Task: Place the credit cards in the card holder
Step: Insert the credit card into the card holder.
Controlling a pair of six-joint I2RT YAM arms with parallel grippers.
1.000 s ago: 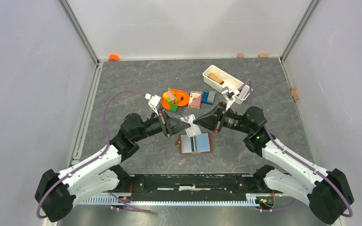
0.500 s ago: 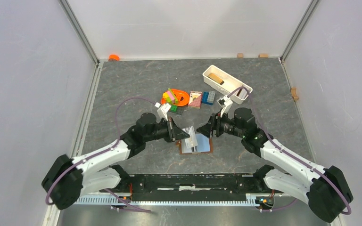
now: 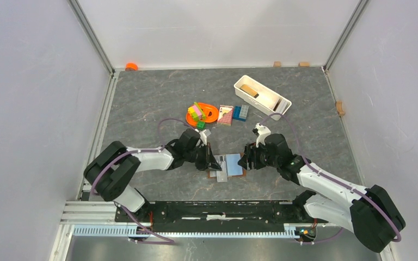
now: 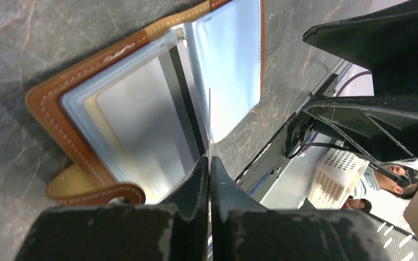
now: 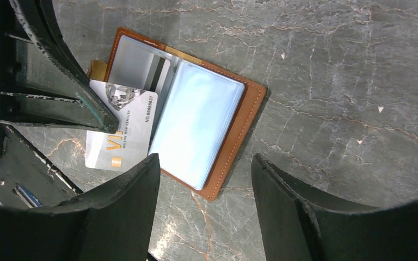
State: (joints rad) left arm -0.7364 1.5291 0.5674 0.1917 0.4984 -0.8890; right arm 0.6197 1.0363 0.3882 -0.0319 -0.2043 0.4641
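The brown card holder [image 3: 238,169] lies open on the table, its clear sleeves up [image 5: 196,128]. A grey card with a dark stripe sits in the holder's left sleeve [image 4: 141,119]. My left gripper [image 3: 213,163] is shut on a silver credit card [image 5: 121,133], which slants down onto the holder's left half. The left wrist view shows that card edge-on as a thin line [image 4: 209,119] rising from the closed left gripper [image 4: 209,163]. My right gripper [image 5: 204,159] is open and hovers just above the card holder's [image 5: 245,119] right half with nothing in it.
Behind the arms stand a white tray [image 3: 275,107] with a wooden block, an orange plate [image 3: 211,114] with coloured bricks, a pink-and-white block [image 3: 226,115] and blue bricks [image 3: 240,112]. A small orange object [image 3: 131,66] sits at the back left corner.
Both arms have come down and nearer to the card holder. The right gripper let go of the card and opened; the left gripper closed on it and carried it down onto the holder.
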